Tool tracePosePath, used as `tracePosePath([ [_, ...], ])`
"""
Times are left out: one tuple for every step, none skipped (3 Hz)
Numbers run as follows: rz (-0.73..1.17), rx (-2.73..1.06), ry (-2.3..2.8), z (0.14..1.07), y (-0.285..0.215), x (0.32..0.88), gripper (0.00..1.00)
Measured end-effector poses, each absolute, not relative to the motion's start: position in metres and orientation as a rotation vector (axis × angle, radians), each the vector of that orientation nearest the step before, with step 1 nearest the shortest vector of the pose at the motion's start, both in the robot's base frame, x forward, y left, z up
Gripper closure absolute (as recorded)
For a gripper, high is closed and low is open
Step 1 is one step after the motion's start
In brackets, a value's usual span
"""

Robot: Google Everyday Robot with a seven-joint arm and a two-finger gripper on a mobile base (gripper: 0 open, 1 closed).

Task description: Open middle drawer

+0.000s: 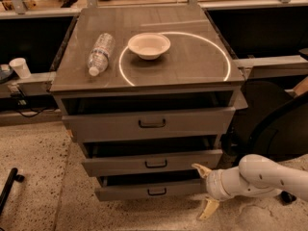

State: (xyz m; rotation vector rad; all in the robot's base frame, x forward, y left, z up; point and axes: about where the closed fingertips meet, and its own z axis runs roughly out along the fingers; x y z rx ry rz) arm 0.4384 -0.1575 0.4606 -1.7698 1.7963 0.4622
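Right now the cabinet shows 3 grey drawers, and the middle drawer runs its long front sideways across the 2nd tier. Off that front's right end, low near the floor, the gripper hangs with its 2 fingers spread wide, holding nothing. The small black handle lies inward from it at the front's centre, slightly higher.

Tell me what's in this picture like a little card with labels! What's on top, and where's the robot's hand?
cabinet top: water bottle lying on the left, white bowl beside it
middle drawer: small black handle, nothing gripping it
gripper: low at the cabinet's front right, by the lower drawers, not on any handle
fingers: spread open, holding nothing
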Motion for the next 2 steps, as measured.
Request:
tracePosePath([
  [0.461, -1.770, 1.796, 0.461, -0.158, 0.439, 0.00],
  [0.418, -1.831, 1.782, 0.450, -0.156, 0.445, 0.00],
])
